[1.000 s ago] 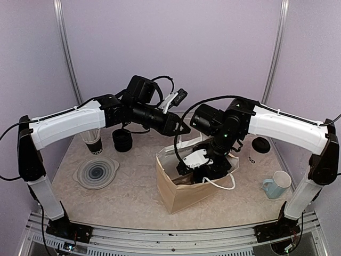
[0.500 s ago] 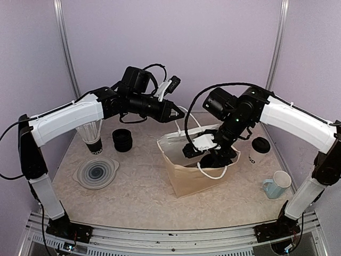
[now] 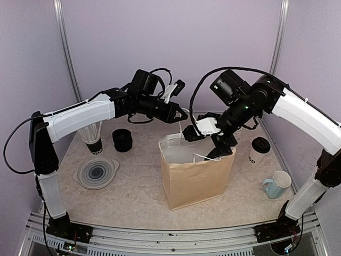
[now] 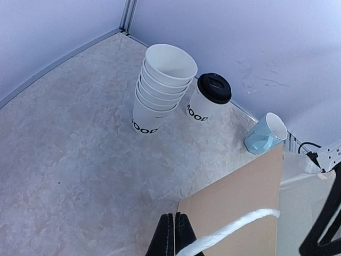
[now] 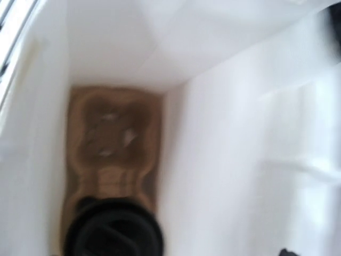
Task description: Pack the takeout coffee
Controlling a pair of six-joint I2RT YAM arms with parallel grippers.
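The left jaws are pinched shut on the white rope handle (image 4: 234,226) of the paper bag (image 3: 194,178), mid-worktop (image 3: 133,197). The right jaws hang spread wide over the bag's mouth, empty. One lidded cup (image 5: 113,232) sits in the cardboard carrier (image 5: 114,138) at the bag's bottom; the other lidded cup (image 3: 259,151) stands near the worktop's right edge.

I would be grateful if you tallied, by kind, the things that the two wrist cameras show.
Brown paper bag: 1
Brown cardboard cup carrier: 1, inside the bag
Black-lidded white paper cup: 2, one outside the bag, one in the carrier with only its blurred lid showing
Stack of lidless white paper cups: 1
Light blue mug: 1
Total: 6
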